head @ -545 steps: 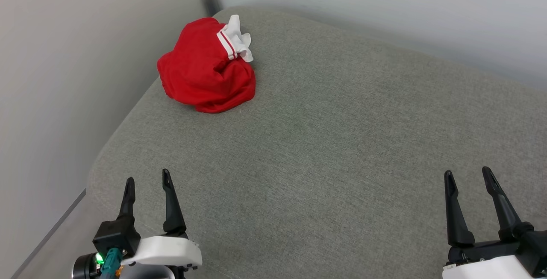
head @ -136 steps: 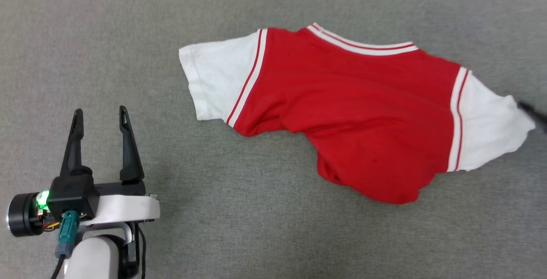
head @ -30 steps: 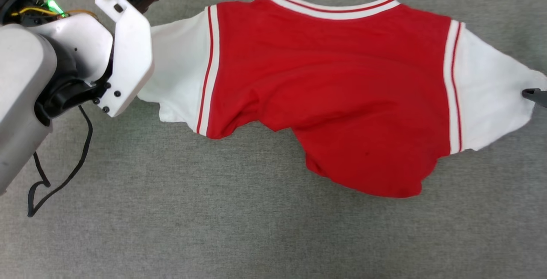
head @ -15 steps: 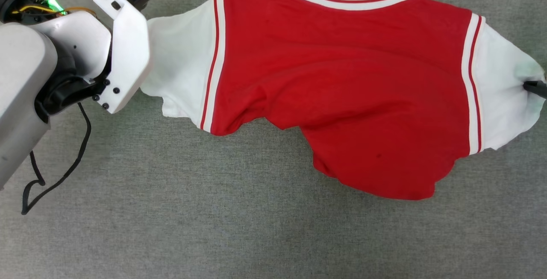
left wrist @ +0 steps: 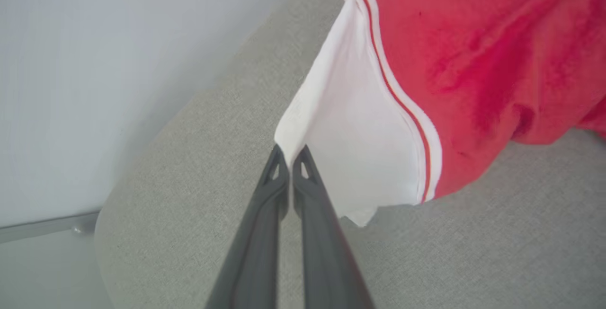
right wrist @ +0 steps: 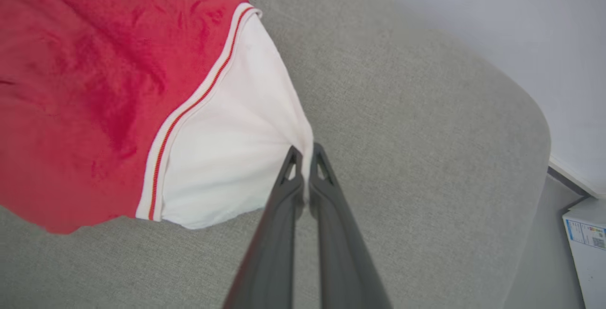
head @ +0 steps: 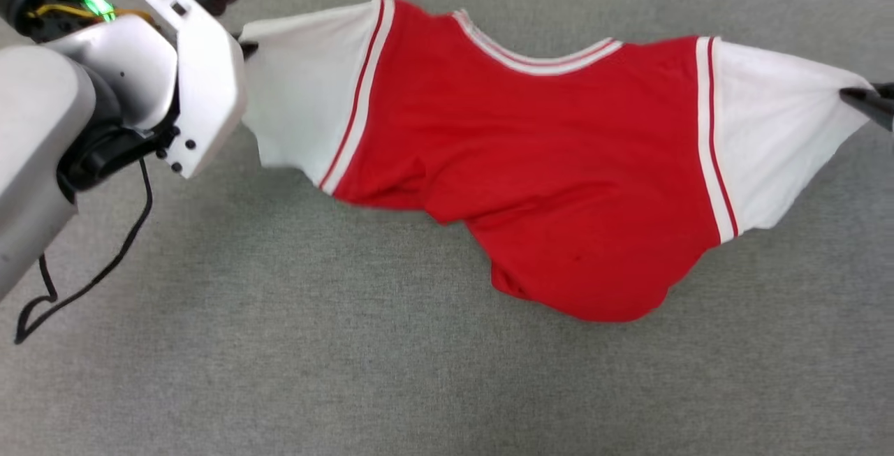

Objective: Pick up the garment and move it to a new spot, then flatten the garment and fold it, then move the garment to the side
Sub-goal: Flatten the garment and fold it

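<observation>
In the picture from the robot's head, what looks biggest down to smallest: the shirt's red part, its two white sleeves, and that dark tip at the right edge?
1. The garment's red body.
2. The left sleeve and right sleeve: too alike to rank.
3. The right gripper, mostly cut off by the edge.

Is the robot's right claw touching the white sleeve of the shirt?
Touching. The right wrist view shows the right gripper pinched shut on the white sleeve of the garment, cloth puckering there.
</observation>
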